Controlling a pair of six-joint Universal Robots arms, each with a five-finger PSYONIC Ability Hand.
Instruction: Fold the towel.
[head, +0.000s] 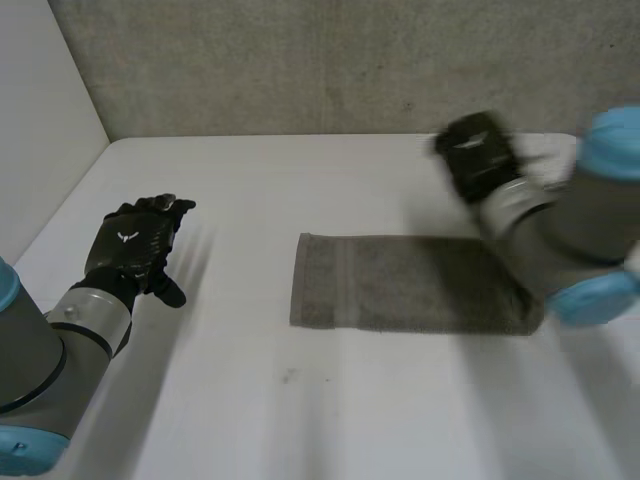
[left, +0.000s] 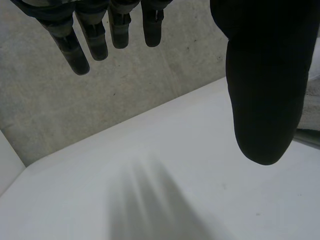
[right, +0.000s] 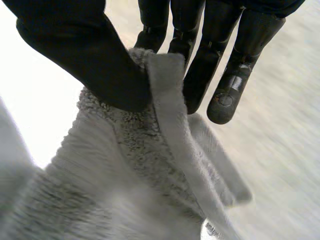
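Grey towel (head: 400, 283), end arm-hidden, pinched by right robot hand (right: 87, 52); left robot hand (head: 135, 245) splayed.

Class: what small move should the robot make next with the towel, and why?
Probably carry the right hand across toward the towel's flat opposite end: it pinches an edge between thumb and fingers, while the left hand is open, away from the towel.

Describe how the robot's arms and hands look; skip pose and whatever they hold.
The left arm and the right arm are thick grey cylinders with rounded light-blue caps. A pale grey cuff joins each to a black hand. The left hand bears a small white mark on its back; the right hand shows pale marks too, and one fingertip carries a round grey pad.
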